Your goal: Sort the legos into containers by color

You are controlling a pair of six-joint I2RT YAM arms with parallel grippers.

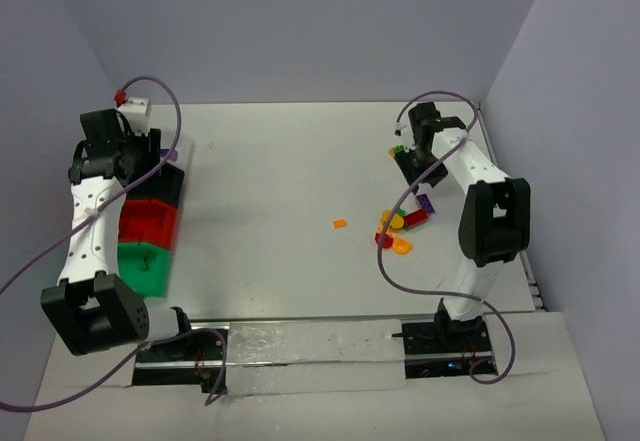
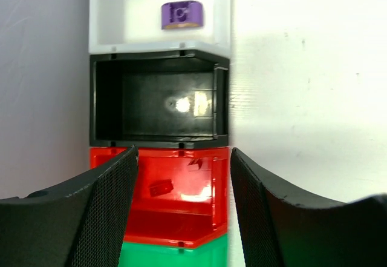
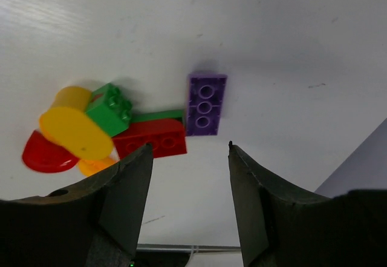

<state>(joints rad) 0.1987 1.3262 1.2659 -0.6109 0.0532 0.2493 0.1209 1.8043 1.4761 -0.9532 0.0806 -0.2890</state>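
Note:
My left gripper (image 2: 183, 153) hangs open and empty over the row of containers (image 1: 150, 223), above the black bin. A small red lego (image 2: 161, 187) lies in the red bin. Beyond it stand the black bin (image 2: 109, 103) and the white bin (image 2: 109, 13), which holds a purple lego (image 2: 181, 14). The green bin (image 2: 175, 256) is nearest. My right gripper (image 3: 189, 147) is open and holds nothing. It hovers just short of a purple brick (image 3: 206, 103) and a red brick (image 3: 151, 140). A green brick (image 3: 110, 108) and a yellow rounded piece (image 3: 75, 131) lie beside them.
An orange lego (image 1: 340, 224) lies alone mid-table, left of the pile (image 1: 400, 226). A small green piece (image 1: 397, 149) sits by the right gripper (image 1: 415, 166). The left gripper (image 1: 135, 166) is close to the left wall. Purple cables loop beside both arms.

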